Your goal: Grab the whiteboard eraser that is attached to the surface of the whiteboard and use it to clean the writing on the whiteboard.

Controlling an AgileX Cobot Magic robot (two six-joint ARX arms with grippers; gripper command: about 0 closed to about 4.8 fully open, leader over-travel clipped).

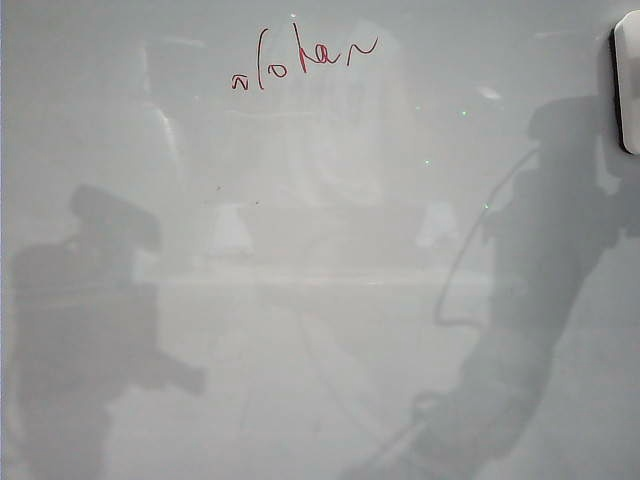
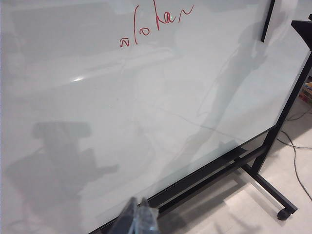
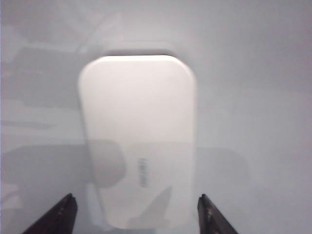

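The whiteboard [image 1: 320, 300] fills the exterior view. The writing [image 1: 300, 60], a short row of red squiggles, is near its top middle and also shows in the left wrist view as writing [image 2: 156, 24]. The whiteboard eraser [image 1: 628, 85], a white rounded block, sticks to the board at the right edge. In the right wrist view the eraser [image 3: 139, 141] is close and large. My right gripper [image 3: 137, 214] is open, one dark fingertip [image 3: 66, 212] on each side of the eraser's near end, clear of it. My left gripper [image 2: 138, 207] is shut and empty near the board's lower edge.
Only the arms' shadows fall on the board in the exterior view. In the left wrist view the board's black frame and wheeled stand [image 2: 263, 180] rest on a pale floor with a cable [image 2: 295, 146]. A thin dark strip [image 2: 267, 22] sits at the board's upper right.
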